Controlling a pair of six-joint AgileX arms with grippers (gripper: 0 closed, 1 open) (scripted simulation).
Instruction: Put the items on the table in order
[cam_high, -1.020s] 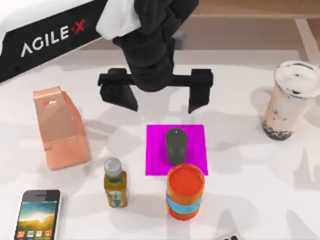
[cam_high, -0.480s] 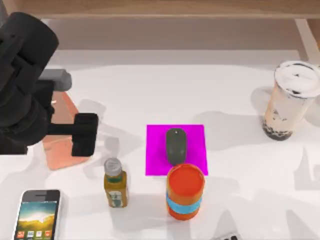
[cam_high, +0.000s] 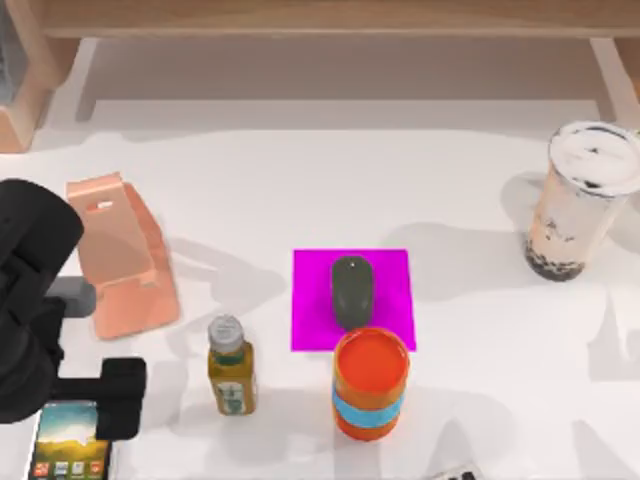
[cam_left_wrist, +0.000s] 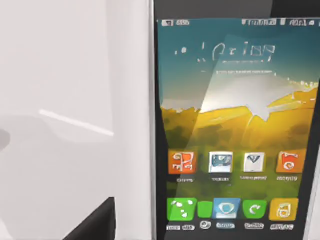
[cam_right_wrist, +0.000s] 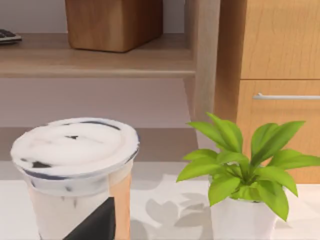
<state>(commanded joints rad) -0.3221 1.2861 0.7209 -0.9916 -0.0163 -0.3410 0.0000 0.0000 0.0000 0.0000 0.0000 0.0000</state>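
— Since 0.5 s ago: left gripper moved to table's front-left corner, above smartphone.
— Occlusion?
— Phone's top hidden; finger spread: cannot tell. Mouse sits on magenta pad.

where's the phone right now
In the top view the smartphone lies flat at the table's front left corner, left of the small bottle and nearer than the pink stand, with the left gripper over it.
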